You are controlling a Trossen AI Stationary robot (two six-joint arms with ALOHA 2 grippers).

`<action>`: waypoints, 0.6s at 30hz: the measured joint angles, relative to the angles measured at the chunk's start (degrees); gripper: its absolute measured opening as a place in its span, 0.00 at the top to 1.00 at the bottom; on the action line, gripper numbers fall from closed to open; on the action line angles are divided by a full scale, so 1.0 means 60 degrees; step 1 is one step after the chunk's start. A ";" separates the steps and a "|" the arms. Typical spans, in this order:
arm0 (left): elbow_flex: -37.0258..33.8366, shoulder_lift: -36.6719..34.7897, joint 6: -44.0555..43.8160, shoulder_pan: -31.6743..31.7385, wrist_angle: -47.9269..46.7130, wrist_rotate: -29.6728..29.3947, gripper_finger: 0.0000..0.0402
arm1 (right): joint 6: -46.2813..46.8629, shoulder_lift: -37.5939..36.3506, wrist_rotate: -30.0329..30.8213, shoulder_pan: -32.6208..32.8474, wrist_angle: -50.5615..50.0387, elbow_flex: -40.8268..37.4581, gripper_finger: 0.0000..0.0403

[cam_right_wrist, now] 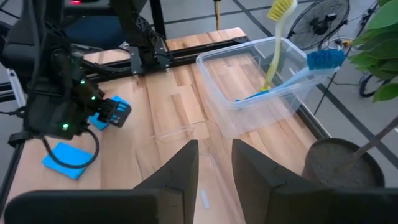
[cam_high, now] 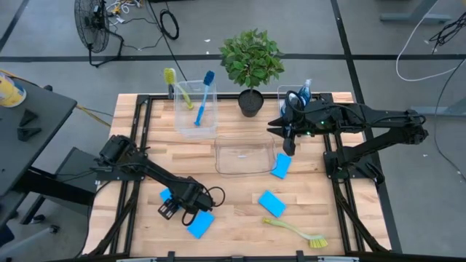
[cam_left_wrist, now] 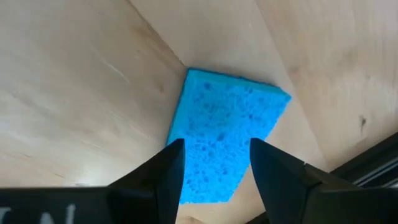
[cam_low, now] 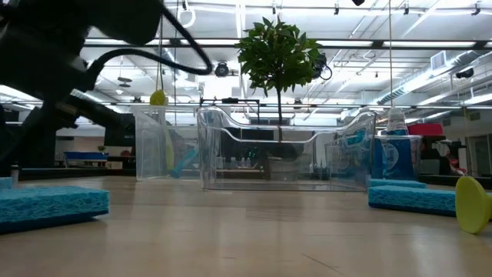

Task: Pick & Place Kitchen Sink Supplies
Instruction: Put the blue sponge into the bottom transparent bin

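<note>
Sponge flat on the wooden surface, left hand straddling it.
The step appears to be the pickup: the fingers stand partly open on either side, not yet clamped. Next they must pinch, lift, and carry toward a clear bin. The right hand, narrowly parted and empty, waits above that bin.

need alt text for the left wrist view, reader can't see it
The left end effector hovers with its two dark fingers open on either side of a flat bright-blue sponge lying on the pale wooden table.
</note>
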 joint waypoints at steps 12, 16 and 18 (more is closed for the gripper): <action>-0.0201 0.0000 0.0173 0.0169 0.0830 -0.0049 0.54 | -0.0004 0.0002 0.0186 -0.0002 -0.0004 0.0000 0.76; -0.0415 0.0004 0.0228 0.0168 0.0964 0.0022 0.54 | -0.0004 0.0003 0.0149 -0.0003 -0.0005 -0.0003 0.76; -0.0525 0.0004 0.0232 0.0165 0.0934 0.0206 0.54 | -0.0004 0.0004 0.0133 -0.0002 -0.0023 -0.0004 0.76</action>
